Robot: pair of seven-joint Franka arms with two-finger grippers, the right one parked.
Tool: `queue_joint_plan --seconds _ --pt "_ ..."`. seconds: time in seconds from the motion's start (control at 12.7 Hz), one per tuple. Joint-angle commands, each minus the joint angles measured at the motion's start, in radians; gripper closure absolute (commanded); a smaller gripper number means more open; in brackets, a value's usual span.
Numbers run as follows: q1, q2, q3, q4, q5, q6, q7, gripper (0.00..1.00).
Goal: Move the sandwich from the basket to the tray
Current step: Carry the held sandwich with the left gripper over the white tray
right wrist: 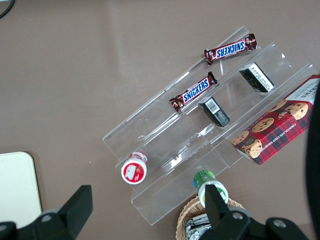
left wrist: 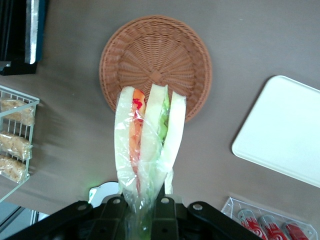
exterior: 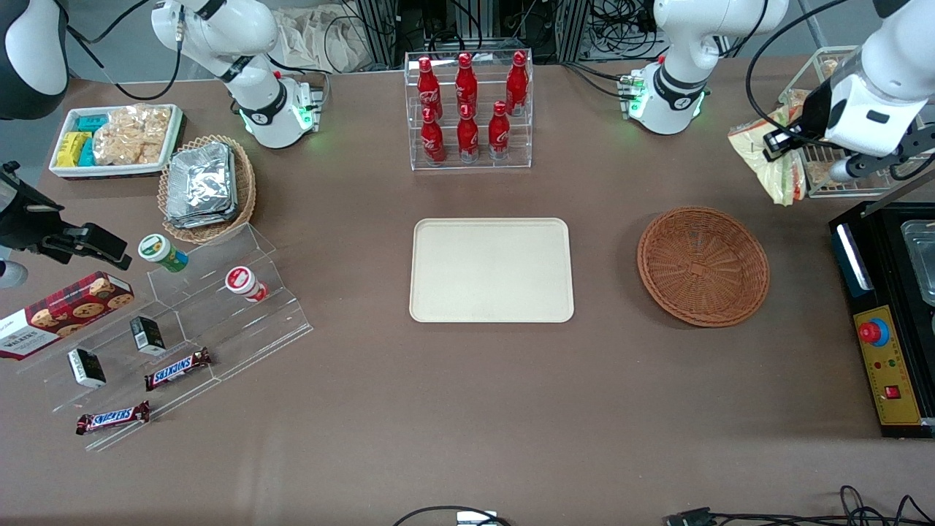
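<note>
Hanging in the air by its clear wrap, the sandwich (left wrist: 148,145) is pinched at one end by the gripper (left wrist: 145,210) jaws, long axis pointing away from them, above the surface just beside the empty reddish-brown wicker basket (exterior: 703,264). The cream tray (exterior: 491,270) lies in the middle of the table.

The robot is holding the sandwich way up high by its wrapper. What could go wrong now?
1. The gripper pinches only the clear wrap at the sandwich's end, so it may slip out or the wrap may tear, dropping it onto the table.
2. The sandwich dangles loosely, so it may swing while carried and land partly off the tray.
3. It hangs close to the wire rack at the working arm's end of the table, so it might snag there.
</note>
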Motion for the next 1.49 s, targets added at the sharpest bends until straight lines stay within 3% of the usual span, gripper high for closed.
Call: queue_joint_plan --seconds 0.0,0.24,0.47,0.71,0.94,1.18,1.41 --pt "-0.001 0.062 -0.099 0.096 -0.020 -0.035 -0.001 1.00" --pt "-0.001 0.201 -0.303 0.251 -0.086 -0.035 -0.247 0.98" --pt "-0.001 0.440 -0.526 0.463 -0.079 -0.028 -0.453 0.98" --pt "-0.002 0.556 -0.650 0.526 0.033 -0.020 -0.450 0.98" --pt "-0.001 0.553 -0.654 0.363 0.070 0.072 -0.388 0.98" --pt "0.011 0.563 -0.643 0.147 0.099 0.321 -0.355 0.98" --pt "0.018 0.598 -0.614 -0.068 0.206 0.596 -0.352 0.98"
